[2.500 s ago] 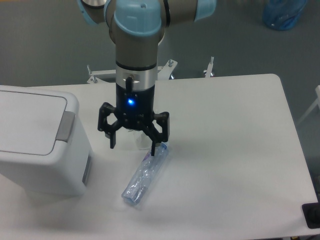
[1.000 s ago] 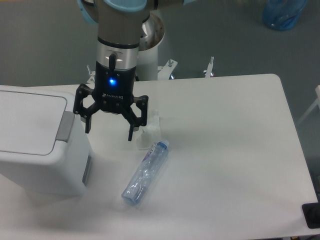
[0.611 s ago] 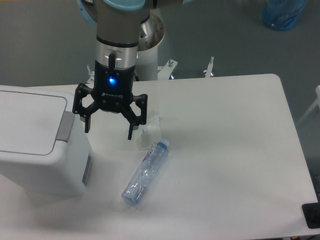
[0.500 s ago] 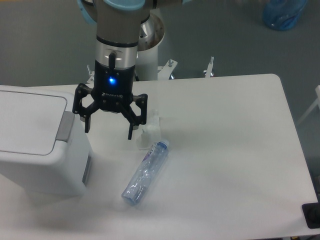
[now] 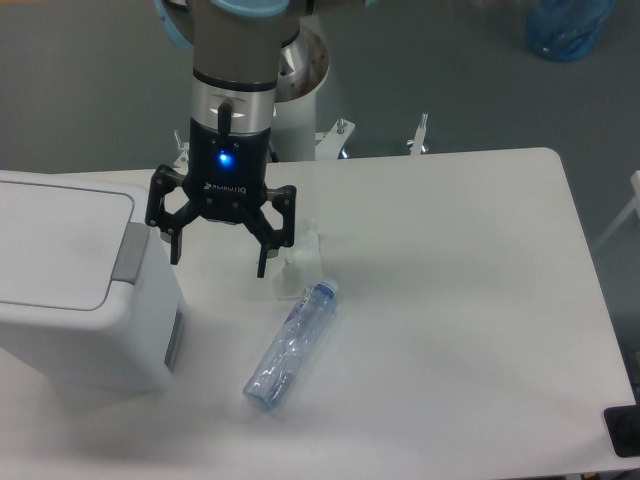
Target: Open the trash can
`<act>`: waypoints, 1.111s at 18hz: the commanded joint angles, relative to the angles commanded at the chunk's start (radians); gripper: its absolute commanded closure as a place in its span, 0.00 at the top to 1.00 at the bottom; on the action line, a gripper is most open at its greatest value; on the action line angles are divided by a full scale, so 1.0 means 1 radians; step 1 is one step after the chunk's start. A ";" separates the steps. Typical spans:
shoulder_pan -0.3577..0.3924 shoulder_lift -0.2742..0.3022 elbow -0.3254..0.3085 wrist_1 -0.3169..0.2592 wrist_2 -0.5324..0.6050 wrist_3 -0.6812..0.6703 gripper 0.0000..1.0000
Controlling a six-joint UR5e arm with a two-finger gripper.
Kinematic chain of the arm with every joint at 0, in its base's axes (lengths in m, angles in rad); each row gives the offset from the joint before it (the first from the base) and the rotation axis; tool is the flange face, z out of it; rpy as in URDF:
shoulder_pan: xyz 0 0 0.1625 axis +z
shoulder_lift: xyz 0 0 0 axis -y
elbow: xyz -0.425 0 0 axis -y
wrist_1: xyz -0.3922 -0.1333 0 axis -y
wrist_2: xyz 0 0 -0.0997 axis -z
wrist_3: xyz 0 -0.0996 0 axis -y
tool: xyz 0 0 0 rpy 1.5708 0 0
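Note:
The trash can [image 5: 70,290], a big white boxy bin, stands at the table's left edge with its flat lid [image 5: 55,245] down. A grey push tab [image 5: 130,252] sits at the lid's right side. My gripper [image 5: 218,264] hangs just right of the bin, above the table, open and empty. Its left finger [image 5: 173,243] is close beside the tab, apart from it as far as I can tell.
A clear plastic bottle [image 5: 290,345] lies on its side on the white table [image 5: 450,300], below and right of the gripper. A small clear object [image 5: 300,255] sits behind the bottle's neck. A dark block [image 5: 625,432] is at the table's bottom right corner.
Since 2.5 s ago the gripper has moved left and back, from above the bottle's neck to beside the bin's tab. It has held nearly still over the last second.

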 joint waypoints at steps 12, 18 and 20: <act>-0.002 0.018 -0.005 -0.015 0.000 -0.029 1.00; -0.002 0.020 -0.008 -0.015 0.000 -0.031 1.00; -0.002 0.025 -0.009 -0.017 0.000 -0.031 1.00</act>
